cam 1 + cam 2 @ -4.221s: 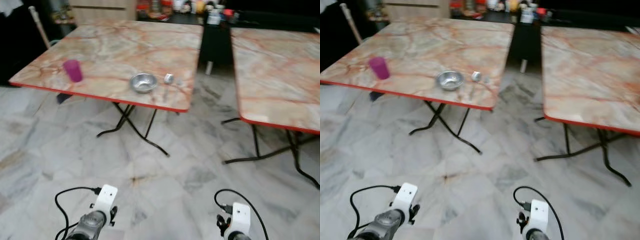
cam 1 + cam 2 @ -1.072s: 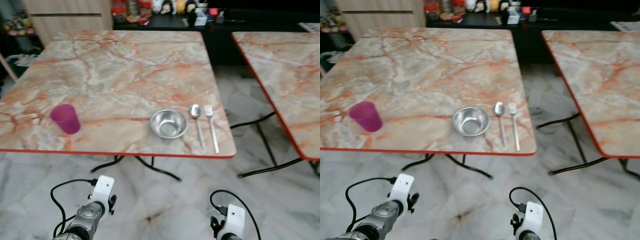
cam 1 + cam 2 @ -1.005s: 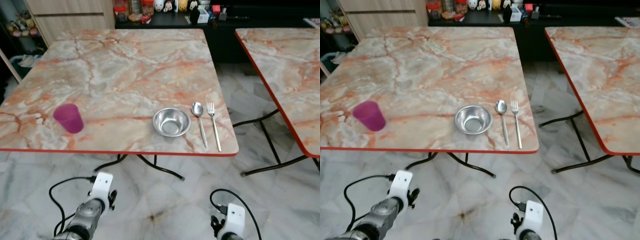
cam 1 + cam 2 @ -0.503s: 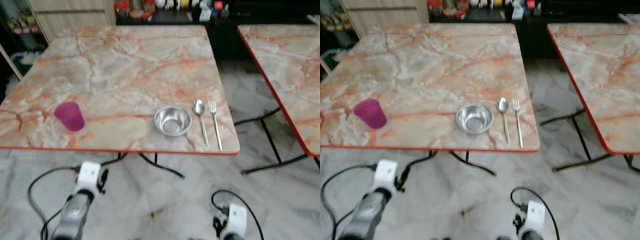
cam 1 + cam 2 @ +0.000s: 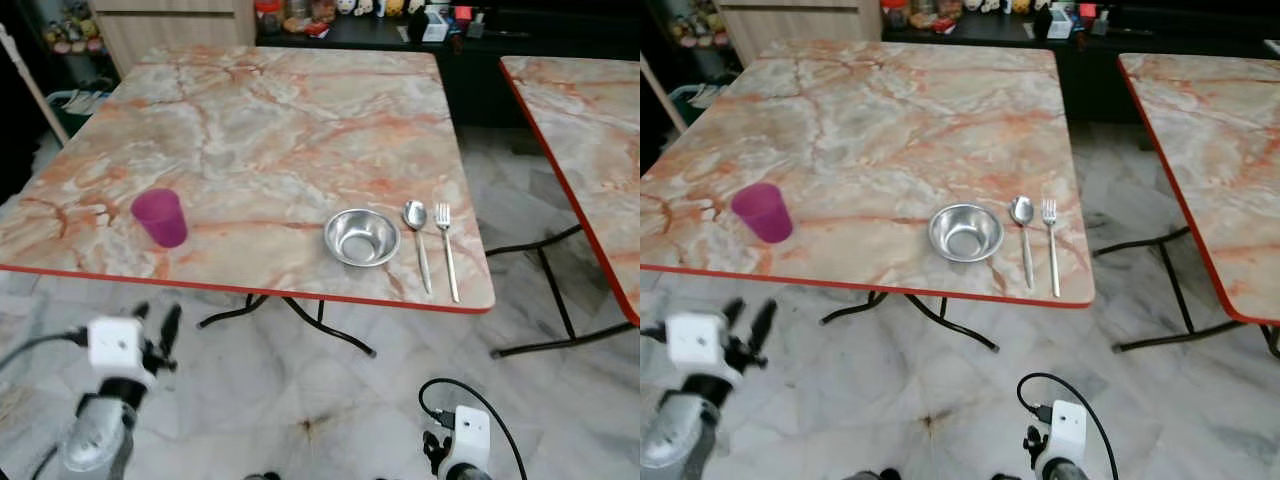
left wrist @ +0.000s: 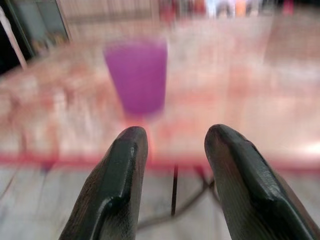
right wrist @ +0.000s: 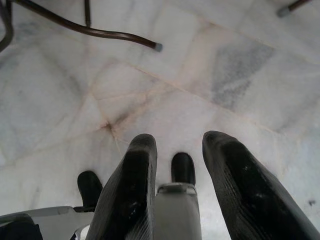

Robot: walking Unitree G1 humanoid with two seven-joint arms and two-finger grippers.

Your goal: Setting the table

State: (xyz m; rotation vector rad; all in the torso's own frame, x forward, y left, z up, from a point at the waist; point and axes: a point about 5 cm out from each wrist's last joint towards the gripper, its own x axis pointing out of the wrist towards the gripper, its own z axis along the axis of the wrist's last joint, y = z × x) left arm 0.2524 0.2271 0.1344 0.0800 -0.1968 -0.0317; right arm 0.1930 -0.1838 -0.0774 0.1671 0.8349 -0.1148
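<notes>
On the marble bench (image 5: 300, 110), an empty steel bowl (image 5: 362, 237) sits centre; spoon (image 5: 418, 235) and fork (image 5: 448, 245) at 3 o'clock, purple cup (image 5: 161, 217) at 9. Left gripper (image 6: 172, 165) fingers released toward the cup; right gripper (image 7: 175, 190) fingers released over the floor.

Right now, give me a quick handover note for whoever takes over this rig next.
Left gripper: open, empty, raised toward the purple cup but short of the table.
Right gripper: open, empty, hanging idle over the floor.
Things: the cup stands upright near the table's front left edge; steel bowl, spoon and fork lie side by side at the front right.
Done: bowl, spoon and fork look placed.
Left: probably bring the cup to that setting.
</notes>
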